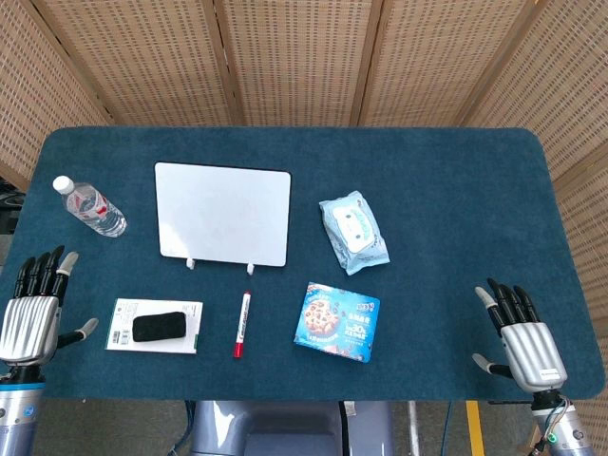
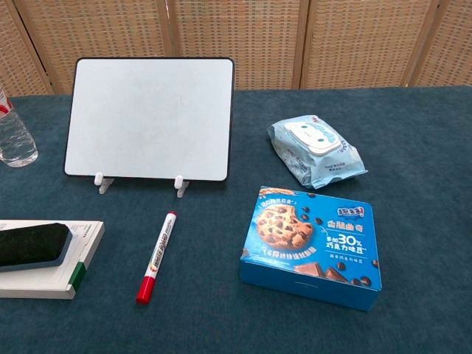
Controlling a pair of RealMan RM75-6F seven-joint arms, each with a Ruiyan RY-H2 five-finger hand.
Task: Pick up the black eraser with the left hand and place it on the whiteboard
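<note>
Whiteboard (image 1: 223, 214) serves as the landmark on the blue counter (image 1: 446, 190), propped on small white feet. Toward the robot from its left corner, the black eraser (image 1: 158, 326) lies on top of a flat white box (image 1: 119, 323), apart from both hands. The red marker (image 1: 242, 324) lies just right of that box, below the whiteboard's right foot. Further right of the whiteboard sits a wipes pack (image 1: 352, 231), and a blue cookie box (image 1: 337, 322) lies nearer the robot than the pack. A water bottle (image 1: 88, 205) lies left of the whiteboard. The left robot hand (image 1: 30, 318) hovers at the counter's near left edge, fingers spread and holding nothing, left of the eraser's box. The right robot hand (image 1: 525, 344) is likewise spread and empty at the near right edge.
</note>
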